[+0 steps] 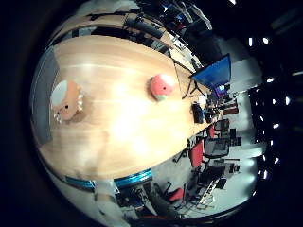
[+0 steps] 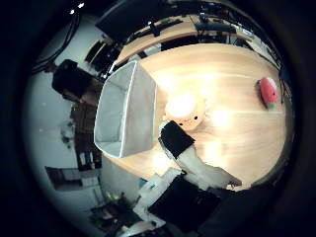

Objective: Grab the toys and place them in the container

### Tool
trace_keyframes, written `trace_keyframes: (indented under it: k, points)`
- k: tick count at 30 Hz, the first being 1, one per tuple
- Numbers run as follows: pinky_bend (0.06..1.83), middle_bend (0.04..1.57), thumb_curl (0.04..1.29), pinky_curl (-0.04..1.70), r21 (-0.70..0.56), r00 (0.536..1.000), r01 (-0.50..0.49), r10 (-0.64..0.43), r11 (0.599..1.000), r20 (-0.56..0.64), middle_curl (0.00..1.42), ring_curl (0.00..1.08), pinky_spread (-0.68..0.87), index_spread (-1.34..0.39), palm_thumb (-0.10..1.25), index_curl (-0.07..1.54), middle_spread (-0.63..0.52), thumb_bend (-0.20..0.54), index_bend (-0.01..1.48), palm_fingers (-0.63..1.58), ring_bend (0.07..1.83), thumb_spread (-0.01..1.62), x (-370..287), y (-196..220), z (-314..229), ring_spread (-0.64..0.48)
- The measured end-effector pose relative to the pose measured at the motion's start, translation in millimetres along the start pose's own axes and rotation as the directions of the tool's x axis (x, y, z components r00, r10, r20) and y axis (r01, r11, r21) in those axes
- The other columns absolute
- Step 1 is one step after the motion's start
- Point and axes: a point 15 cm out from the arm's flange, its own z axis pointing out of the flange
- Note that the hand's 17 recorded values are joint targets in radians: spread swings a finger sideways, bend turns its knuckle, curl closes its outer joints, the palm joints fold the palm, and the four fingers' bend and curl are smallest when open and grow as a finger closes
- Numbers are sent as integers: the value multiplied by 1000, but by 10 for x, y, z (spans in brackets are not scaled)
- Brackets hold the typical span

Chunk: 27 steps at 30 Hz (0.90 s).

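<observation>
The round tan plush toy with a pale top lies on the light wooden bench, just beside the grey fabric container. The hand reaches toward it, fingers extended and released, holding nothing (the red watermelon-like plush toy lies well apart).

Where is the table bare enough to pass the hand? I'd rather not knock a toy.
The widest bare patch of the wooden table lies between the orange plush toy and the watermelon toy. It is tight where the orange toy sits beside the grey container.
</observation>
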Motion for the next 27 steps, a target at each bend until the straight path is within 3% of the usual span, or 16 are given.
trace_keyframes:
  k: [13, 27]
  points:
    - [617, 208, 284, 260, -116, 996, 82, -79, 990, 31, 359, 232, 379, -444, 300, 248, -126, -27, 140, 265, 512, 991, -307, -224, 599, -56]
    - [734, 204, 290, 273, -275, 992, 125, -113, 953, 57, 360, 237, 296, -430, 301, 239, -100, -28, 142, 212, 549, 968, -504, -214, 1289, -49]
